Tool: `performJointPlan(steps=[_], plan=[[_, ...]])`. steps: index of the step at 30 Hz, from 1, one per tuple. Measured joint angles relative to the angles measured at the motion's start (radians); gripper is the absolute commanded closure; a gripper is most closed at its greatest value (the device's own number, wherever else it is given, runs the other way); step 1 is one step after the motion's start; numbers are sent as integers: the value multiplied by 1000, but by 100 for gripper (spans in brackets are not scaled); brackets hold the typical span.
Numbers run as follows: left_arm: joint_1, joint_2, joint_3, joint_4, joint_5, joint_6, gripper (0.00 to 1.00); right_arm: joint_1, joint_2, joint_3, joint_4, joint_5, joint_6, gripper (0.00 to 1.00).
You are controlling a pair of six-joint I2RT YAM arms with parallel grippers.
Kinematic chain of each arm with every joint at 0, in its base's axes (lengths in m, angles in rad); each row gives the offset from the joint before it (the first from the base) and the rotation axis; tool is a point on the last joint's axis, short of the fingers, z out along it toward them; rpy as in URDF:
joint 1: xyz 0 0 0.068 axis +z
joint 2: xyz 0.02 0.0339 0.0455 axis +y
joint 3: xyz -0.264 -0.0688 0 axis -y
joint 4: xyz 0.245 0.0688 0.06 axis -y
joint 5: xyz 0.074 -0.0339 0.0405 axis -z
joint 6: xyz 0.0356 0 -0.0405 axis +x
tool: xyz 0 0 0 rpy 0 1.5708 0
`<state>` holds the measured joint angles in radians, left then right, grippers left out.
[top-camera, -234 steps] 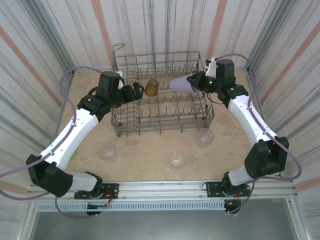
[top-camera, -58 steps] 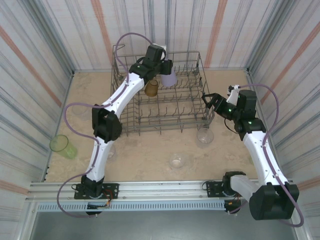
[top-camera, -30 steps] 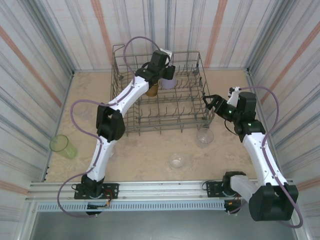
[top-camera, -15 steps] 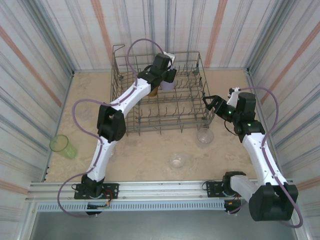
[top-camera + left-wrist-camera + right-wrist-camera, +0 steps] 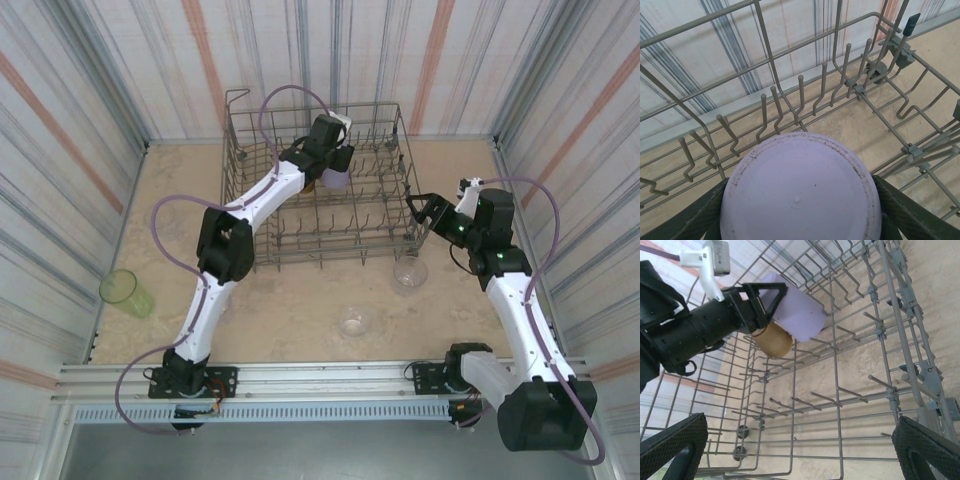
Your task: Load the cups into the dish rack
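We are holding the lavender cup (image 5: 800,190) in the left gripper (image 5: 334,163), whose fingers (image 5: 690,222) are clamping the cup's sides, over the far rows of tines inside the dish rack (image 5: 243,205). The cup's flat base is facing the wrist, so we are judging that its mouth is pointing down into the rack. The amber cup (image 5: 772,340) is sitting in the rack just beside it; we cannot tell whether the two are touching. The right gripper (image 5: 416,208) is hanging empty, jaws spread wide, just outside the rack's right end.

The step in hand looks like seating this cup. To do it well, we are aiming to bring it down between tines, not onto a tip, while staying off the amber cup so it is not knocked over. We are waiting to open until the rim is resting on the rack's wires, then backing straight up so the fingers are not catching any.

Two clear cups (image 5: 409,270) (image 5: 353,320) are waiting in front of the rack, and a yellow-green cup (image 5: 125,292) is standing well off its near left corner
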<state>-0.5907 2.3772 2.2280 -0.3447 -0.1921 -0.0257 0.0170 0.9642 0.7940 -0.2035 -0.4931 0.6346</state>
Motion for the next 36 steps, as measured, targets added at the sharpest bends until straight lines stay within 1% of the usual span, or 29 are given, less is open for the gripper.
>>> performJointPlan(steps=[2, 6, 7, 8, 9, 10, 20, 36], plan=[[-1, 0, -3, 3, -3, -1, 45, 0, 0, 0, 0, 0, 0, 1], [-1, 0, -10, 12, -4, -3, 22, 0, 0, 0, 0, 0, 0, 1], [-1, 0, -13, 15, -8, -5, 13, 0, -1, 0, 0, 0, 0, 1], [-1, 0, -17, 17, -13, -4, 8, 0, -2, 0, 0, 0, 0, 1], [0, 0, -21, 18, -15, -8, 6, 0, -4, 0, 0, 0, 0, 1], [0, 0, -27, 21, -19, -11, 1, 0, -5, 0, 0, 0, 0, 1], [-1, -25, -35, 19, -19, -16, 1, 0, -19, -1, 0, 0, 1, 1], [-2, -228, -90, -20, -42, -68, 1, 0, -29, -1, -31, -2, 9, 1]])
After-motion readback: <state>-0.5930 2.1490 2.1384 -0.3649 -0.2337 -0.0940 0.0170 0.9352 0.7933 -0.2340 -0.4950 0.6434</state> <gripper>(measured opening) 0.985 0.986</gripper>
